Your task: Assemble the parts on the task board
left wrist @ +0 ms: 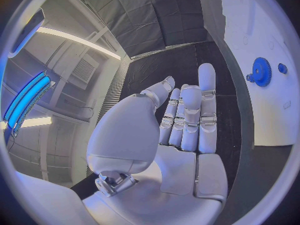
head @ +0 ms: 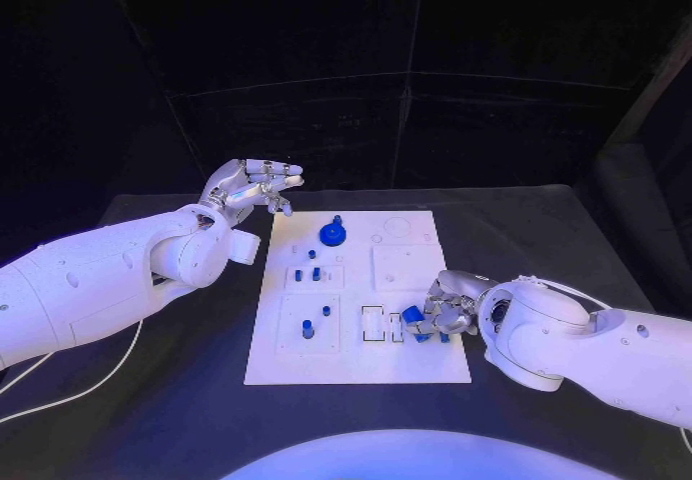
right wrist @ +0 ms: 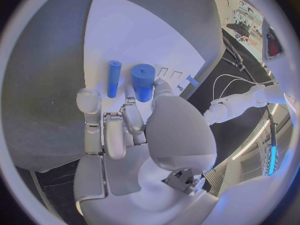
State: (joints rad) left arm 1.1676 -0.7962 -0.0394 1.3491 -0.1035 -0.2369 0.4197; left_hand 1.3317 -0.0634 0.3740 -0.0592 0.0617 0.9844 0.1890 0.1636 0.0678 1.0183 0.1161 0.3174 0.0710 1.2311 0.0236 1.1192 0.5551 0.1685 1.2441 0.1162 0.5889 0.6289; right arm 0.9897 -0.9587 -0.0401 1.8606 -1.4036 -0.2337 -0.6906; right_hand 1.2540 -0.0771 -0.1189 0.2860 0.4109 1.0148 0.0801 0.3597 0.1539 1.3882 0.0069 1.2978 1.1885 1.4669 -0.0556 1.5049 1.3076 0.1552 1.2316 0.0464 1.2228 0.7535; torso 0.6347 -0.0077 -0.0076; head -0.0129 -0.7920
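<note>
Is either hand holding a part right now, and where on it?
Right hand pinches the thick blue cylinder near one end, over the board. Left hand holds nothing.

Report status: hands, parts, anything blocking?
Left robot hand open, raised off the white task board. Right robot hand on a thick blue cylinder, grip unconfirmed. Thin blue peg alongside. Nothing blocking.

- Head view looks steeply down on the flat white rectangular task board (head: 358, 350), board edge running toward 12 o'clock.
- Wrist views sit close behind each palm; both share that board (left wrist: 275, 115) (right wrist: 134, 32).
</note>
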